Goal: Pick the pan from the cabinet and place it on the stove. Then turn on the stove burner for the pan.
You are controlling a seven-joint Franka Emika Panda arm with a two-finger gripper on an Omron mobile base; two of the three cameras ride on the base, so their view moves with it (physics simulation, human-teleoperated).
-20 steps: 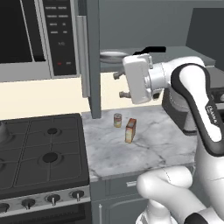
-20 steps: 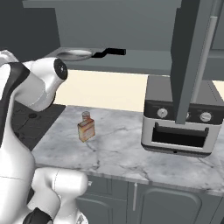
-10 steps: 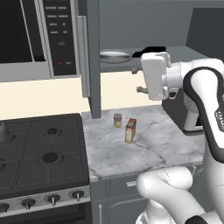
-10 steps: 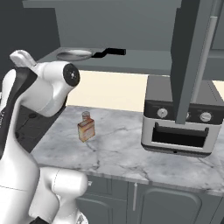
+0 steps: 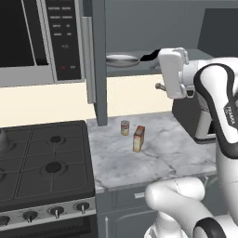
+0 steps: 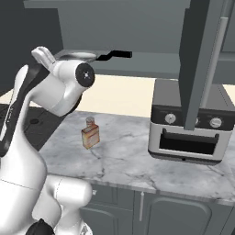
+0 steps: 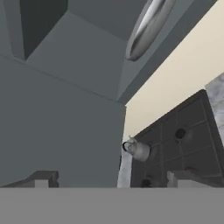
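Pan (image 5: 122, 60) sits on the inner shelf of the cabinet (image 5: 139, 28), near the shelf's left end, with its black handle running to the right along the front edge; the right base view shows the same pan (image 6: 78, 56) behind the arm's shoulder, its handle reaching toward the middle of the shelf. The cabinet door (image 5: 98, 65) stands open, edge-on, between the microwave (image 5: 42, 37) and the shelf. In the hand view the pan (image 7: 148, 28) appears tilted on the shelf's underside-facing edge, because the camera is rolled.

The gripper (image 7: 111, 179) is released — its two fingertips (image 7: 43, 179) stand wide apart at the bottom of the hand view with nothing between them. The white hand hangs in front of the shelf's right part, level with the pan's handle but not touching it as far as the left base view shows.

The stove (image 5: 44, 162) lies at the left end of the counter (image 5: 158, 153), its grates bare except for a grey kettle (image 7: 138, 149) at the far left edge. The larger burner (image 5: 53, 167) sits near the front row of knobs. On the marble counter, a small tin can (image 5: 124, 128) and an orange box (image 5: 138, 138) stand just beside each other near the back edge — both upright. A toaster oven (image 6: 190, 131) rests toward the counter's right end.
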